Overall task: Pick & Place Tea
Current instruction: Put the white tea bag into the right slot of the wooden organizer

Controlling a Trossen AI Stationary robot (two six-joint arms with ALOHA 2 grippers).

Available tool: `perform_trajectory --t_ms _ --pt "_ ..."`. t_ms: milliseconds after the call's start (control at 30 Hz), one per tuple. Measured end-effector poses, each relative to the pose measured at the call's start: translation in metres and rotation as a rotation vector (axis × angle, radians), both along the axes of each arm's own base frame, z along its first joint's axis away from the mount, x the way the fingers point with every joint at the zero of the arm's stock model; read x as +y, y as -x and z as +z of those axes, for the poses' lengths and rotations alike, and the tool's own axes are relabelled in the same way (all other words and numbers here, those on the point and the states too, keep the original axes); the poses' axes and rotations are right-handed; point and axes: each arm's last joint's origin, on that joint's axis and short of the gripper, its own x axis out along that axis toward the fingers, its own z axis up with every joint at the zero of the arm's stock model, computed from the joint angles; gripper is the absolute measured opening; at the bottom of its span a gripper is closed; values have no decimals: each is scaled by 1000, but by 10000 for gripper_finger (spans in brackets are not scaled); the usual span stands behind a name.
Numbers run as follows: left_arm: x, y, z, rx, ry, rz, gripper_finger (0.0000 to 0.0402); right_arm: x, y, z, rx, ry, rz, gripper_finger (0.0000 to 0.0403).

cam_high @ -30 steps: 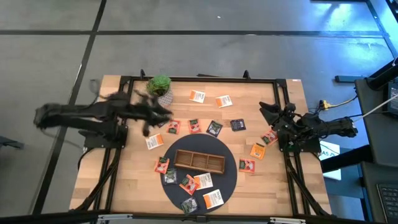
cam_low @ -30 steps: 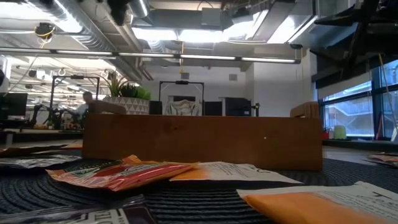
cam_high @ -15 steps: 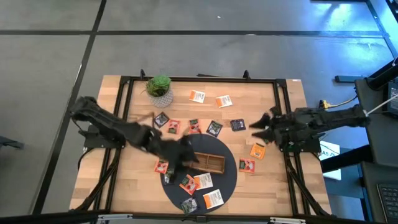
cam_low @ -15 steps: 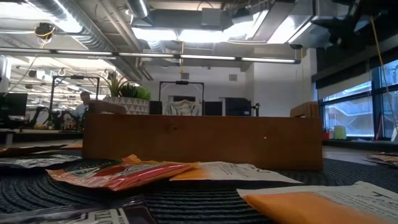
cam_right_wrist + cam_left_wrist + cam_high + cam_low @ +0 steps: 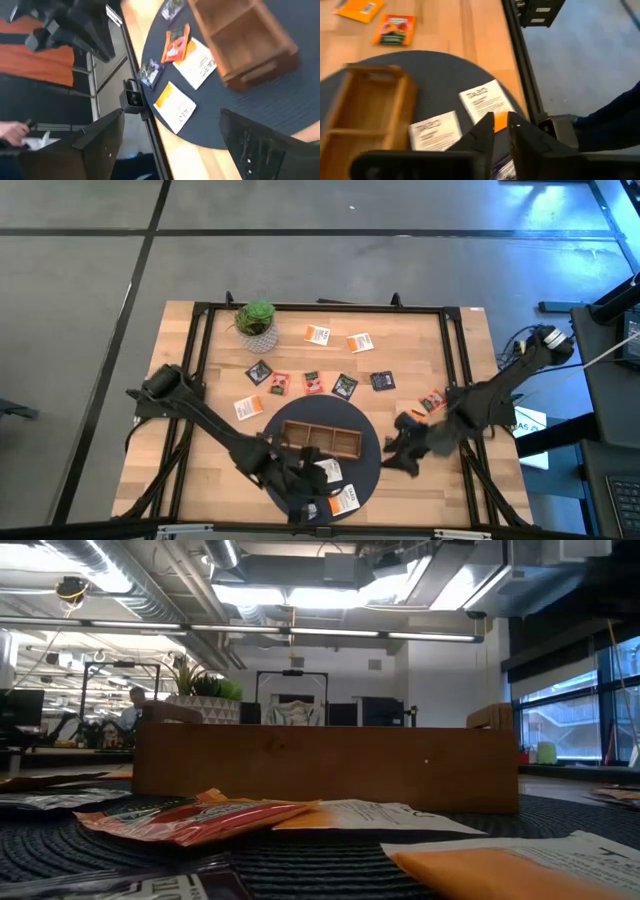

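Several small square tea packets lie around the brown wooden tray (image 5: 320, 438) on a dark round mat (image 5: 372, 468) and on the bare wood. My left gripper (image 5: 300, 498) hovers over the mat's near part, its fingers (image 5: 485, 131) almost together. Through the slit between them shows the orange end of a white packet (image 5: 485, 99); a second white packet (image 5: 434, 131) lies beside it. The low view shows the packets (image 5: 200, 820) but no gripper. My right gripper (image 5: 395, 452) hangs open over the mat's right rim, looking toward a white-orange packet (image 5: 175, 107).
A small potted plant (image 5: 257, 320) stands at the far left. More packets (image 5: 345, 387) lie in a row beyond the tray. A black frame (image 5: 455, 370) rims the table. A small camera (image 5: 132, 100) sits at the near edge, with a person's orange sleeve (image 5: 45, 60) beyond.
My left arm has swung from beside the plant toward the near edge, across the tray, and sunk over the mat's near part. My right arm has reached from the right edge toward the mat and tipped downward. No packet has visibly moved.
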Motion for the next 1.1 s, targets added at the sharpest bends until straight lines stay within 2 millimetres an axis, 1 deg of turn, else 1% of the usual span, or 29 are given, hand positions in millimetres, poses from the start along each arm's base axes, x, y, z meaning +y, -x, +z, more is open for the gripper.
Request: perform_trajectory --t_ms 100,267,400,500,600,733,967,1100 --pt "-4 -11 -17 -19 7 19 6 22 -4 -14 -12 -29 -18 325" --pt "-4 -26 -46 -4 11 42 2 48 -16 -40 -43 -60 -8 325" --pt "-5 -36 -67 22 68 6 2 62 -26 -62 -66 -85 -3 325" --pt "-7 -39 -78 53 99 -30 2 68 -32 -78 -67 -93 0 325" --pt "-8 -38 -83 74 100 -28 2 72 -36 -92 -52 -107 -11 325" --pt "-10 -37 -83 74 104 -30 2 76 -39 -105 -24 -133 -22 325" --pt "-11 -37 -83 72 109 -24 1 91 -53 -113 9 -125 -5 325" --pt "-10 -37 -83 72 102 -17 2 93 -55 -116 57 -78 -11 325"
